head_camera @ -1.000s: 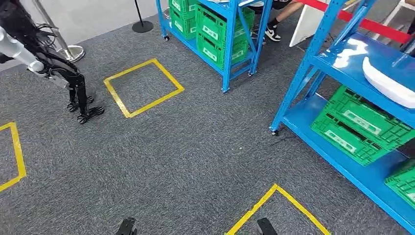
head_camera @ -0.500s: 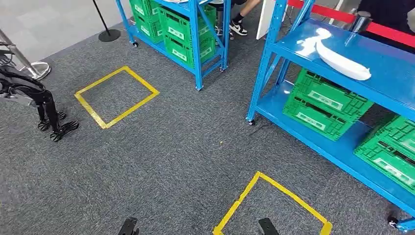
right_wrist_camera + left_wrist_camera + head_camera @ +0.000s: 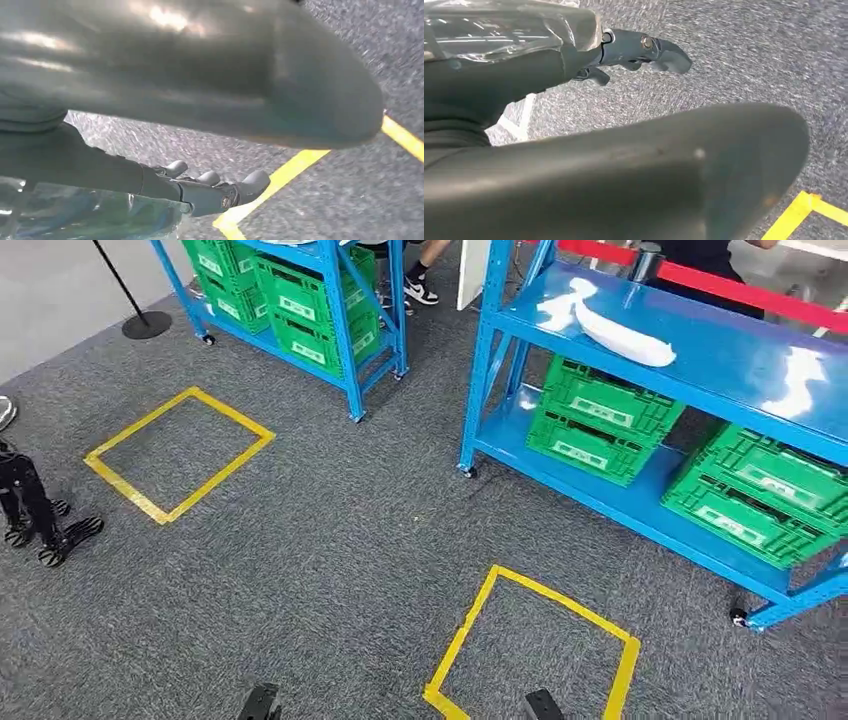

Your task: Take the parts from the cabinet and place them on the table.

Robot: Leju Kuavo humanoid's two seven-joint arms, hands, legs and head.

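A long white curved part (image 3: 625,338) lies on the top shelf of the nearer blue cabinet (image 3: 720,355), at the upper right of the head view. My left hand (image 3: 624,165) hangs over the grey carpet with its fingers (image 3: 639,47) stretched out and nothing in them. My right hand (image 3: 200,65) hangs the same way, its fingers (image 3: 210,192) straight above a yellow tape line and holding nothing. Both hands are far from the cabinet.
Green crates (image 3: 600,420) fill the cabinet's lower shelf, more (image 3: 765,490) to the right. A second blue rack (image 3: 300,300) with green crates stands at the back left. Yellow tape squares (image 3: 180,455) (image 3: 530,650) mark the carpet. Another robot's black feet (image 3: 40,525) stand far left. A person's shoe (image 3: 425,292) shows behind the racks.
The whole picture has slid left: the camera has turned right. The cabinet with the white part now sits fuller in view, and the other robot's feet are near the left edge.
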